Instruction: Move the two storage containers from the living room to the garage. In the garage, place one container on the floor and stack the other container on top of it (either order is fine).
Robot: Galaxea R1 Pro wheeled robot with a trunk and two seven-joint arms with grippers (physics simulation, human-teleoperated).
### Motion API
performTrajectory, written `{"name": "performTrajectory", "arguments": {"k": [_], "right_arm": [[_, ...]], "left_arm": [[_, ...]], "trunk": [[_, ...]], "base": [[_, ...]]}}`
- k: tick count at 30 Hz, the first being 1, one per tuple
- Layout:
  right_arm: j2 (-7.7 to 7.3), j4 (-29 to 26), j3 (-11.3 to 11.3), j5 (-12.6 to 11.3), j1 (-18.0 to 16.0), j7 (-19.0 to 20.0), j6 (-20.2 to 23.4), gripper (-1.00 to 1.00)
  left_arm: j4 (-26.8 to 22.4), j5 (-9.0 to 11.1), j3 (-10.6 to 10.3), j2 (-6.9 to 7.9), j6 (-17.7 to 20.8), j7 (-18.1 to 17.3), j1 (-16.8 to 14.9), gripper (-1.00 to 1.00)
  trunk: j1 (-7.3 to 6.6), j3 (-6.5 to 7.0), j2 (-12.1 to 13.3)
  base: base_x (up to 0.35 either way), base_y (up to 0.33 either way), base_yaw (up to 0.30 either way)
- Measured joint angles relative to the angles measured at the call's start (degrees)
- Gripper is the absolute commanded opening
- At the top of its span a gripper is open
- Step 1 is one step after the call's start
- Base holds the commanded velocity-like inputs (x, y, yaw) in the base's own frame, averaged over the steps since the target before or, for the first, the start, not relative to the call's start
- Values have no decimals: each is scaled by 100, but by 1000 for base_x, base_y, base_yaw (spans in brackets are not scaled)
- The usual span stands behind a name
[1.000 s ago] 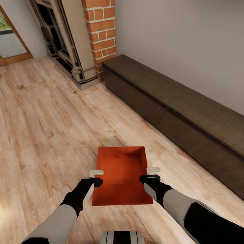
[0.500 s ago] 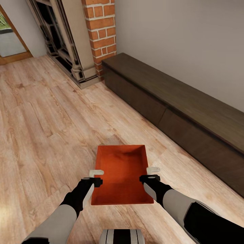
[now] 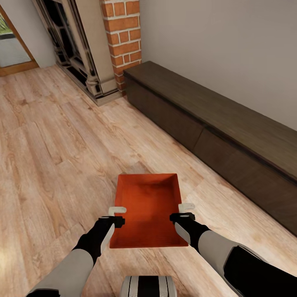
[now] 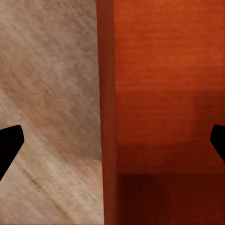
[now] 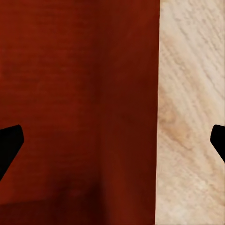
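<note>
the left gripper (image 3: 118,216) and right gripper (image 3: 185,211) each straddle a side wall of the orange-red open-top rectangular bin (image 3: 147,210), likely to carry it level between them. jaws are spread wide; contact cannot be told. both arms reach forward over the light wood plank floor (image 3: 53,156), beside the long dark wooden cabinet (image 3: 214,128).

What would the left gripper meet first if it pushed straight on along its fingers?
Most likely the storage container: its side wall runs between the left gripper fingers, seemingly open astride it. Beyond lies wood floor. Depth is unclear.
</note>
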Motion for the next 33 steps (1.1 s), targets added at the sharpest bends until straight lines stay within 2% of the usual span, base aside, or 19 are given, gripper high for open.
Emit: {"name": "performTrajectory", "arguments": {"k": [5, 33], "right_arm": [[0, 2, 0, 0, 0, 0, -3, 100], [0, -1, 2, 1, 0, 0, -2, 100]], "left_arm": [[0, -1, 0, 3, 0, 0, 0, 100], [0, 26, 4, 12, -8, -3, 0, 100]], "trunk": [[110, -90, -201], [110, -90, -202]], "base": [[0, 0, 0], [0, 0, 0]]}}
